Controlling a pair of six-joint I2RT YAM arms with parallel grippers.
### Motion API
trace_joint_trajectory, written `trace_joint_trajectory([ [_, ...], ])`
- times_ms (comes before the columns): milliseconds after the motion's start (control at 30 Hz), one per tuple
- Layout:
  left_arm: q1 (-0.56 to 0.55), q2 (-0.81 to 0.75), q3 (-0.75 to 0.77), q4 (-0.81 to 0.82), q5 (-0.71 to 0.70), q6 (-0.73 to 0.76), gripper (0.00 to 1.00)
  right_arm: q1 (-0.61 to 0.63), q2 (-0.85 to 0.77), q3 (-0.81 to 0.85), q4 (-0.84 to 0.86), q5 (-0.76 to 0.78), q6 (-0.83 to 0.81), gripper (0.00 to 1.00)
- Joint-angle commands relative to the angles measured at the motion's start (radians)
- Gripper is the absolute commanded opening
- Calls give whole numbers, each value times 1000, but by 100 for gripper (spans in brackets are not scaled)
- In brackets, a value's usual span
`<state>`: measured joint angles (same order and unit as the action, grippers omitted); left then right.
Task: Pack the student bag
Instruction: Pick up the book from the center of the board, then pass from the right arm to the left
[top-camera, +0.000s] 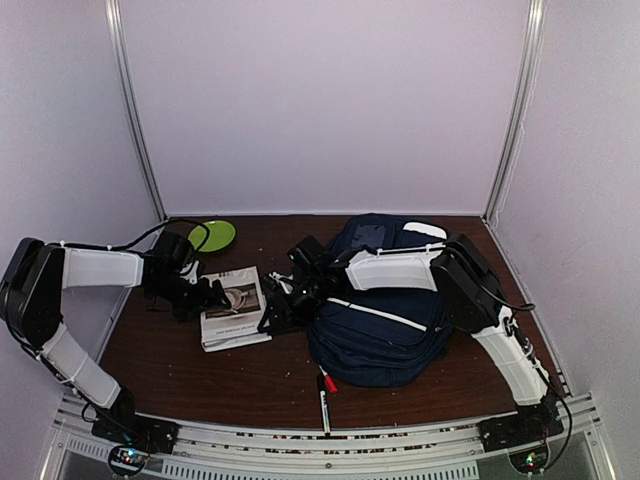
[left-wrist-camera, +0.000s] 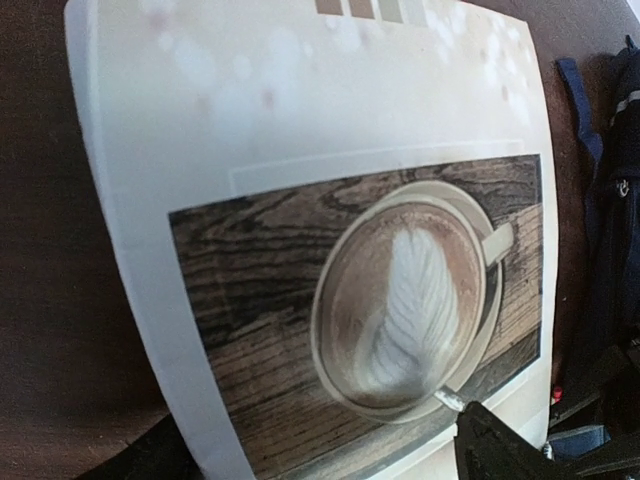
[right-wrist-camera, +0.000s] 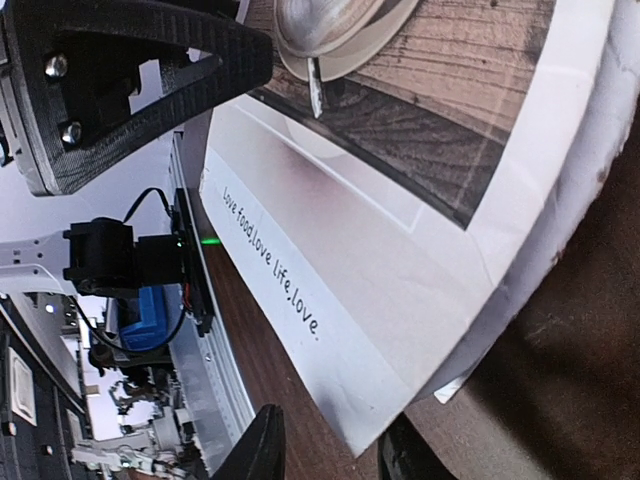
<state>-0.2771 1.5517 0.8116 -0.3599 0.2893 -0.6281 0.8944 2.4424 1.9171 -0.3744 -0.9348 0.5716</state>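
Note:
The navy student bag (top-camera: 385, 315) lies at the table's right centre, with its dark edge at the right of the left wrist view (left-wrist-camera: 610, 250). A white book with a coffee-cup picture (top-camera: 232, 305) lies to its left. My left gripper (top-camera: 213, 297) hovers low over the book's cover (left-wrist-camera: 300, 200), jaws wide open, with one dark fingertip (left-wrist-camera: 500, 450) over the cover. My right gripper (top-camera: 276, 314) is open at the book's near right corner (right-wrist-camera: 400, 330). That corner lies between its fingertips (right-wrist-camera: 262, 450), and I cannot tell whether they touch it.
A white marker with a black cap (top-camera: 325, 392) lies in front of the bag near the front rail. A green plate (top-camera: 212, 235) sits at the back left. White walls close in the back and both sides.

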Motion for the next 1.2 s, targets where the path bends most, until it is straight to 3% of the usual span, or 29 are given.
trace_joint_trajectory([
  [0, -21, -15, -12, 32, -6, -14, 88, -1, 29, -68, 229, -122, 192, 28],
  [267, -25, -62, -30, 15, -53, -15, 89, -8, -51, -108, 278, -125, 191, 0],
  [533, -25, -240, -89, -2, -110, -23, 98, -17, -143, -187, 391, -163, 204, 0],
  [800, -23, -351, -187, 72, -11, -126, 98, -47, -210, -284, 816, -233, 514, 0],
  [1167, -23, -390, -274, 360, 124, -427, 98, -83, -295, -357, 753, -231, 435, 0],
])
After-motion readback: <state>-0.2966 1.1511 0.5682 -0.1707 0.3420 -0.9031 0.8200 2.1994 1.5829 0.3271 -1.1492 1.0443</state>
